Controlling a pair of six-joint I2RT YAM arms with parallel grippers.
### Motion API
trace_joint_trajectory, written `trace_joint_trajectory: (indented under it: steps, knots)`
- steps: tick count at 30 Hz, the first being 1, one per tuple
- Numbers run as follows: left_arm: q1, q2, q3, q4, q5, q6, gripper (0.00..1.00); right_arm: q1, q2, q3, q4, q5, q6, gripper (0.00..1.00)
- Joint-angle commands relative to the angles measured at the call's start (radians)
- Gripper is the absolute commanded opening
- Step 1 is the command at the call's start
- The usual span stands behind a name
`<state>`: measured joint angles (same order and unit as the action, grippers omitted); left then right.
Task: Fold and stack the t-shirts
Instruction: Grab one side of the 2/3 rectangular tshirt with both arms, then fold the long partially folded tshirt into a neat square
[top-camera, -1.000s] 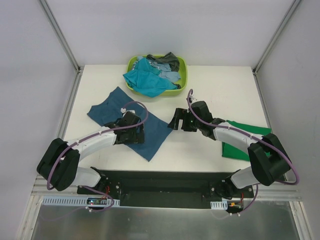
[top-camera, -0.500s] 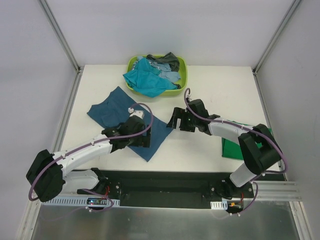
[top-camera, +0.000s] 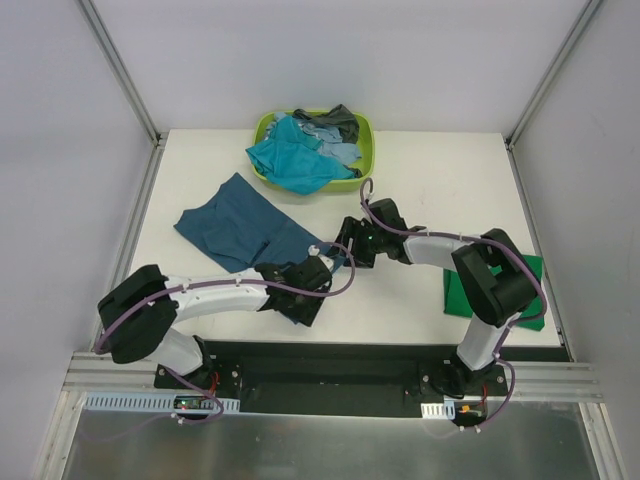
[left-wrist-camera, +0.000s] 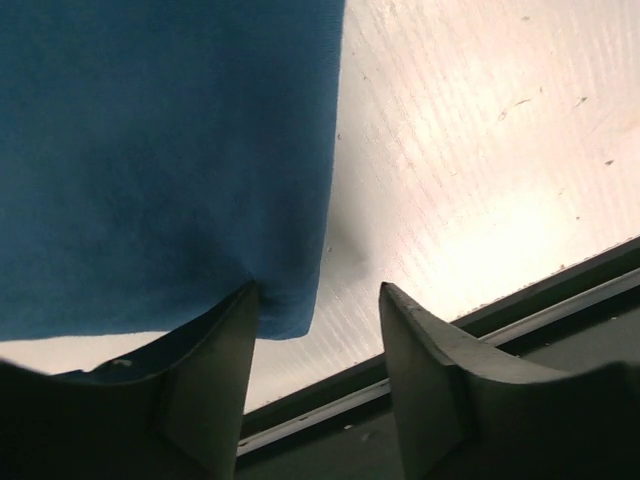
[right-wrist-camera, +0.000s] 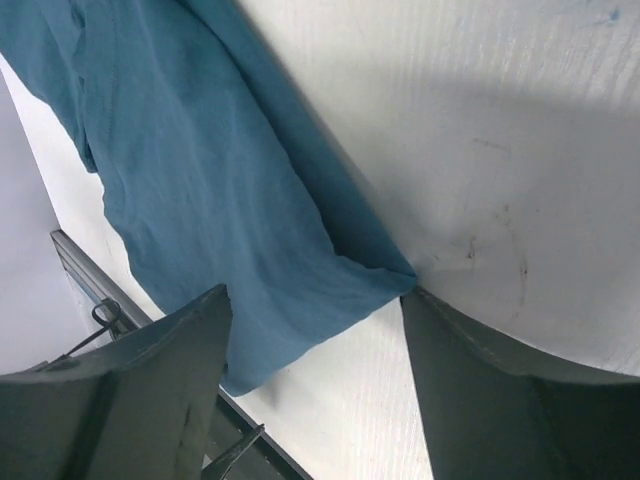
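From above, the dark blue shirt (top-camera: 240, 225) lies flat at the table's nine o'clock. The left gripper (top-camera: 318, 272) and the right gripper (top-camera: 347, 254) meet its four-o'clock edge, likely to lift a fold.

On the left wrist camera, the jaws stand apart astride the hem corner, unclenched.

On the right wrist camera, the jaws gape over the neighbouring corner, gripping nothing.

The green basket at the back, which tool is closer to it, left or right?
Right. The right tool is at the dark blue shirt's right corner, in front of the basket; the left tool is at that shirt's near corner, farther from it.
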<state>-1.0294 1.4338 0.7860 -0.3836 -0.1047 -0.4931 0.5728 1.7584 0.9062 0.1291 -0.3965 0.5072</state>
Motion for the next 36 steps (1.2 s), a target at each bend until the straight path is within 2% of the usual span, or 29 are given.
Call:
trace_joint_trajectory:
  steps: [1,5,6,8,11,12,13,15,16,22,26,30,36]
  knots:
    - [-0.014,0.054,0.048,-0.02,0.023,0.036,0.47,-0.002,0.03,0.005,0.017,-0.019,0.054,0.66]
    - [-0.015,0.097,0.048,-0.02,0.013,0.041,0.41,-0.011,0.018,-0.015,0.012,0.01,0.062,0.59]
    - [-0.015,0.103,0.048,-0.023,0.007,0.041,0.36,-0.013,0.015,-0.021,0.01,0.019,0.062,0.56]
    - [-0.015,0.115,0.052,-0.028,-0.001,0.042,0.32,-0.016,0.009,-0.026,0.006,0.034,0.06,0.49]
    - [-0.015,0.138,0.058,-0.038,-0.021,0.044,0.16,-0.021,0.015,-0.018,-0.005,0.048,0.047,0.36]
    - [-0.015,0.151,0.062,-0.043,-0.024,0.045,0.05,-0.024,0.022,-0.012,-0.005,0.041,0.042,0.32]
    - [-0.015,0.158,0.068,-0.047,-0.023,0.047,0.0,-0.027,0.03,-0.007,-0.005,0.029,0.037,0.26]
    - [-0.024,0.162,0.078,-0.051,0.006,0.054,0.0,-0.037,0.03,-0.004,-0.003,0.013,0.024,0.03]
    - [-0.032,0.155,0.081,-0.051,0.017,0.056,0.0,-0.044,0.023,-0.007,-0.006,0.008,0.01,0.01]
    - [-0.11,0.091,0.174,-0.049,0.094,0.042,0.0,-0.12,-0.15,-0.085,-0.081,0.002,-0.1,0.0]
    - [-0.164,0.085,0.301,-0.041,0.181,0.028,0.0,-0.191,-0.328,-0.119,-0.326,0.011,-0.231,0.01]
    - [-0.189,0.088,0.398,0.006,0.29,0.014,0.0,-0.284,-0.529,-0.124,-0.549,0.105,-0.331,0.01]
    - [-0.193,0.099,0.481,0.089,0.456,0.002,0.0,-0.363,-0.694,-0.011,-0.795,0.22,-0.435,0.03]
